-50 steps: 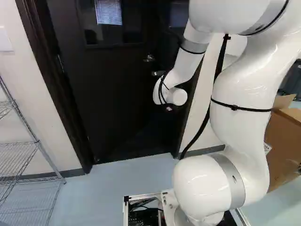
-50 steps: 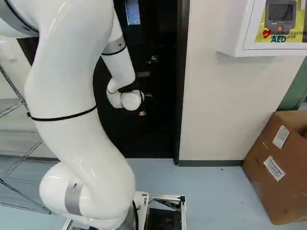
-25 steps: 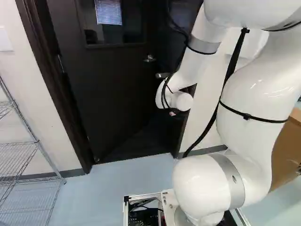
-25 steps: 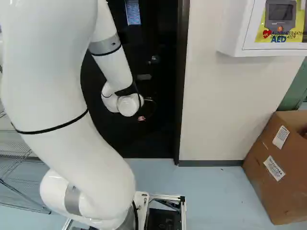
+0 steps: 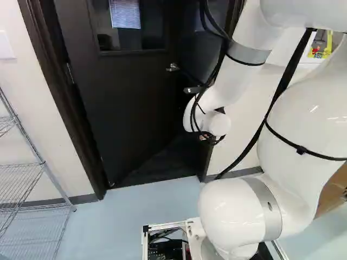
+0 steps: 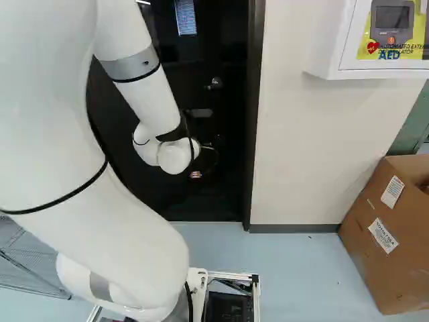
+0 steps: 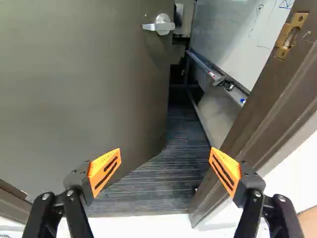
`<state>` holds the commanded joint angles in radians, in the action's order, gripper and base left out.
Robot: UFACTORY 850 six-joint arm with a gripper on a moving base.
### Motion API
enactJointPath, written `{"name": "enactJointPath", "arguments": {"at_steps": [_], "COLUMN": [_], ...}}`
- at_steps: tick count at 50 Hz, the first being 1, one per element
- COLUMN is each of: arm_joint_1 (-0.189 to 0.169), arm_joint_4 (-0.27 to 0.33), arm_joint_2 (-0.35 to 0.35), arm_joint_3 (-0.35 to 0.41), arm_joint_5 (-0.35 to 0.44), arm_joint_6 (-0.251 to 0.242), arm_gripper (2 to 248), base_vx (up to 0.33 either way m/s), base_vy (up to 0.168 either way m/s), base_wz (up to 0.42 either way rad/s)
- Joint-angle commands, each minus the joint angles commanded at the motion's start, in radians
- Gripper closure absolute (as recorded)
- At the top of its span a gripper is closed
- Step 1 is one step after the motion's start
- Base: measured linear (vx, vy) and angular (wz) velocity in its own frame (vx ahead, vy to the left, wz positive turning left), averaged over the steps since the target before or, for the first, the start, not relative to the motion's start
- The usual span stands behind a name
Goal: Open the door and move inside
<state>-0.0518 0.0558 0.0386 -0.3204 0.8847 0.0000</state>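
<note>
Dark brown door with a window (image 5: 119, 103), left of centre in the left base view, stands ajar within its dark brown frame (image 7: 270, 99). Black two-fingered hand (image 6: 195, 174) with orange pads, near the centre of the right base view; in the wrist view the hand (image 7: 165, 150) has its fingers spread wide apart before the opening. Silver metal lever handle (image 7: 161, 26), on the door, ahead of the fingers. Brown cardboard box (image 6: 375, 268), lower right of the right base view.
</note>
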Motion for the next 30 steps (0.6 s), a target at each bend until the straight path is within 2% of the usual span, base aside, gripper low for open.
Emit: {"name": "enactJointPath", "arguments": {"at_steps": [14, 30], "arm_joint_1": [-0.005, -0.006], "arm_joint_4": [0.0, 0.0], "arm_joint_2": [0.054, 0.061], "arm_joint_3": [0.053, 0.059], "arm_joint_5": [0.0, 0.0], "arm_joint_6": [0.0, 0.0], "arm_gripper": [3, 3], "base_vx": [0.0, 0.0], "base_vy": [0.0, 0.0], "base_wz": [0.0, 0.0]}}
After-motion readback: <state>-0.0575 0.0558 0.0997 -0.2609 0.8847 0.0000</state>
